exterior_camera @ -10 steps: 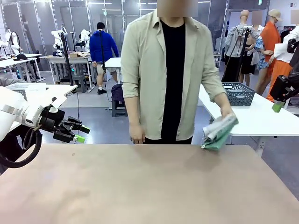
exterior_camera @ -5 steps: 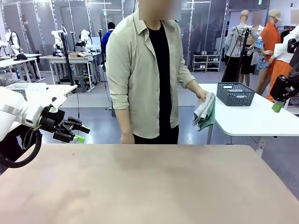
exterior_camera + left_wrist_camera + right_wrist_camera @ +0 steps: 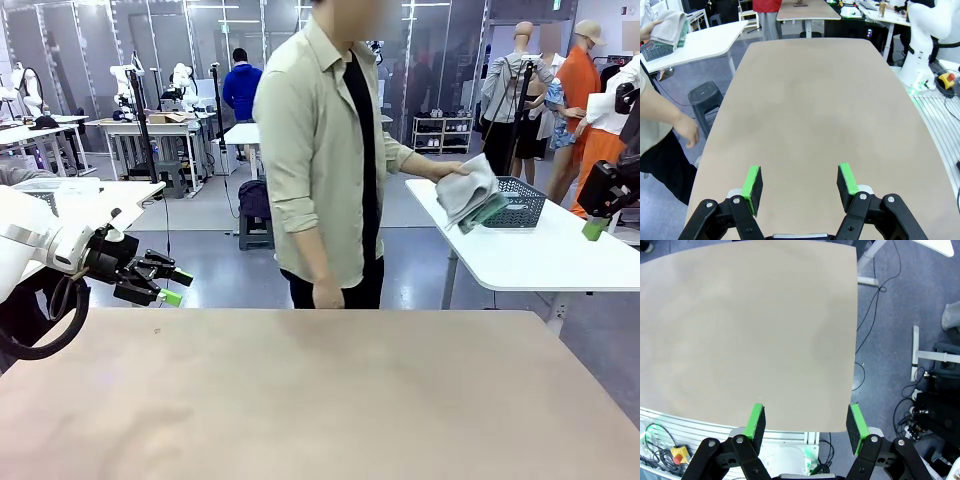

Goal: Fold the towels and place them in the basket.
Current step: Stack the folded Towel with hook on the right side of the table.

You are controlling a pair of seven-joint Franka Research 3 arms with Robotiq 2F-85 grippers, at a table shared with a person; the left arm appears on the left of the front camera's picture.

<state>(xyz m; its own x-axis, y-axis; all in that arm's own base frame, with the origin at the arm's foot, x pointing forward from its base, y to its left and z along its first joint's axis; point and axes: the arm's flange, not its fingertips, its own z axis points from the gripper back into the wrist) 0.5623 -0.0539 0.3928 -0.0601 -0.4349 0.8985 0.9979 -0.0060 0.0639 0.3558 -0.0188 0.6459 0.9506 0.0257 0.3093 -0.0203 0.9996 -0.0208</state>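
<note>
The basket (image 3: 508,201), dark grey with lattice sides, sits on the white side counter (image 3: 540,262) at about two o'clock in the front view, well apart from the brown counter (image 3: 300,400) in front of the robot. Its inside cannot be seen from here, so what it holds, if anything, cannot be told. Right in front of it the person's hand (image 3: 452,170) holds the towels (image 3: 472,195) bunched together, cream-white on top with sea-green peeking out underneath, hanging over the near wall of the basket and hiding part of it; whether they touch the rim is unclear. No label or print is readable on the cloth or the basket.

The person stands at twelve o'clock, turned toward that side counter, the other hand (image 3: 326,293) hanging down at the far edge of the brown counter.

The left claw (image 3: 165,285) hovers at nine o'clock, off the brown counter's left edge, pointing inward. In the left wrist view the left claw (image 3: 799,182) shows its green pads (image 3: 752,183) spread wide with nothing between them, and the towels (image 3: 671,28) appear at eleven o'clock.

The right claw (image 3: 596,228) sits at three o'clock, just a green tip under its black body. In the right wrist view the right claw (image 3: 807,424) is likewise spread apart, holding nothing, above the counter's near edge.
</note>
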